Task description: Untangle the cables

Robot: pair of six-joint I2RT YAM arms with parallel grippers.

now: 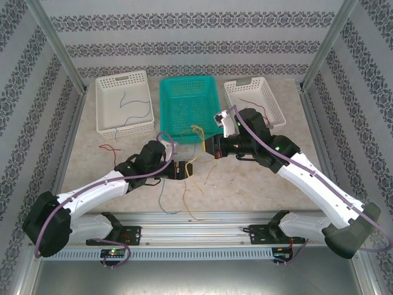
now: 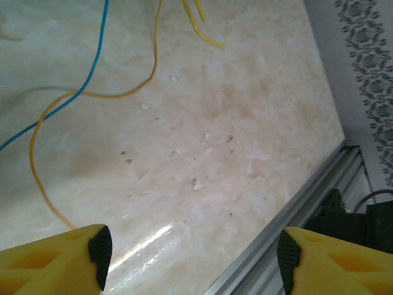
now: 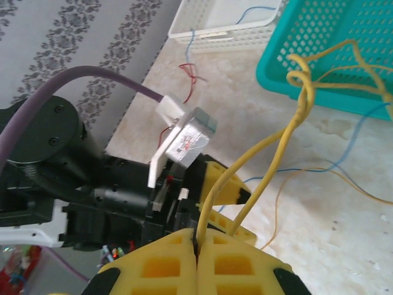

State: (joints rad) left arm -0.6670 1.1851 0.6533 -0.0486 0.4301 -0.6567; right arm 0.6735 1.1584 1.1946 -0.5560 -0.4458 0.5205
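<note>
Beige marbled stone forms the surface (image 1: 245, 190). An aluminium rail (image 1: 202, 227) bounds its near edge, patterned walls close the two sides, and three baskets line the far edge: a left white basket (image 1: 123, 101), a teal basket (image 1: 187, 107) in the middle and a right white basket (image 1: 253, 101). Bare room lies in the near middle, between the arms and the rail, and both arms meet over the middle strip in front of the teal basket.

The left pincer (image 2: 193, 258) hovers over bare stone near the rail with its jaws spread wide and nothing between them. The right pincer (image 3: 196, 239) is pressed fully together on a yellow cable (image 3: 307, 98). Two strands of it rise from the fingertips to a knot at the teal basket's front rim.

One blue cable (image 1: 132, 104) lies in the left white basket and one red cable (image 1: 252, 103) in the right white basket. A second red one (image 1: 109, 149) lies on the surface beside the left arm. A blue-grey cable (image 1: 161, 200) and a thin orange cable (image 2: 153, 61) trail across each other on the stone between the arms. How many yellow ones make up the knot cannot be told.
</note>
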